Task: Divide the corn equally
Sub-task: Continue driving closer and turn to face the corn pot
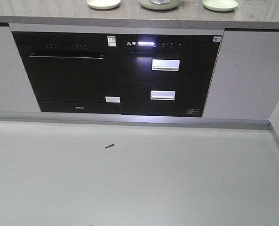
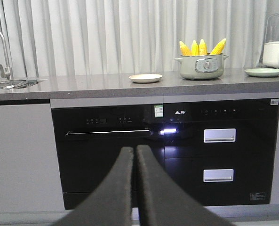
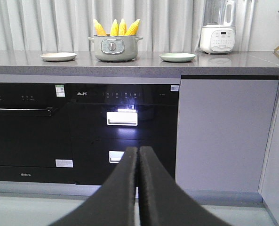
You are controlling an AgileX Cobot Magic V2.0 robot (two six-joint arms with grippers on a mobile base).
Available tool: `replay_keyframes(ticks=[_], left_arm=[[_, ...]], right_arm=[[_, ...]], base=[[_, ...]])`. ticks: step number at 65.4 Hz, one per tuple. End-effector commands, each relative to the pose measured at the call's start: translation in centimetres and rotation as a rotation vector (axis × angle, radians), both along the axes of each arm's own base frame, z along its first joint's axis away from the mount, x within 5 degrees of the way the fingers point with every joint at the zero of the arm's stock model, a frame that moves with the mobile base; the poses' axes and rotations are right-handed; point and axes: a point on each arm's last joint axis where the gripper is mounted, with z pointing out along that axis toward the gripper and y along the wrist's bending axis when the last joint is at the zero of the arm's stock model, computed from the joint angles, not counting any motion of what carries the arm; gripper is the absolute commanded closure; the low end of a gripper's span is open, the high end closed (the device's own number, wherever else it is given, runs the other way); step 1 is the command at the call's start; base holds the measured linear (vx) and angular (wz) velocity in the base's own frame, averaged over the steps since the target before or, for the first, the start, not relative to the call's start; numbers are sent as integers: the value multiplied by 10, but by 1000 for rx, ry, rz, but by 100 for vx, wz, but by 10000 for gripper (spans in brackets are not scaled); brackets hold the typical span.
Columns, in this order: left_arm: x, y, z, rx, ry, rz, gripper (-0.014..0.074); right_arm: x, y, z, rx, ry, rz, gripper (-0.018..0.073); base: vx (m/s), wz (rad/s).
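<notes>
Four yellow cobs of corn (image 2: 201, 47) stand tips-up in a grey-green pot (image 2: 201, 68) on the grey worktop (image 2: 97, 85). A cream plate (image 2: 146, 78) sits to one side of the pot and a pale green plate (image 2: 264, 72) to the other. Lower down, facing the black appliance fronts (image 2: 106, 155) and well apart from the pot, the left pincer (image 2: 134, 149) is clenched, its dark fingers pressed flat together with nothing between them. The right pincer (image 3: 138, 149) is clenched the same way.

Soft daylight filters through the curtains (image 2: 130, 33); white glare burns on the glossy black appliance front (image 3: 127, 109). Close up, the left gripper (image 2: 133, 149) looks blurry-edged.
</notes>
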Motion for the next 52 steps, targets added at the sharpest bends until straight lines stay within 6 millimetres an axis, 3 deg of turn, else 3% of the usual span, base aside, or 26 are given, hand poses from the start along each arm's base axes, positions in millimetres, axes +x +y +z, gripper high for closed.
replay_keyframes(ticks=[1, 52], left_arm=[[-1, 0, 2, -6, -68, 0, 603], [-1, 0, 2, -6, -68, 0, 603]], right_arm=[[0, 0, 5, -10, -73, -1, 570], [0, 0, 5, -10, -73, -1, 570]], base=[[13, 2], [14, 1]])
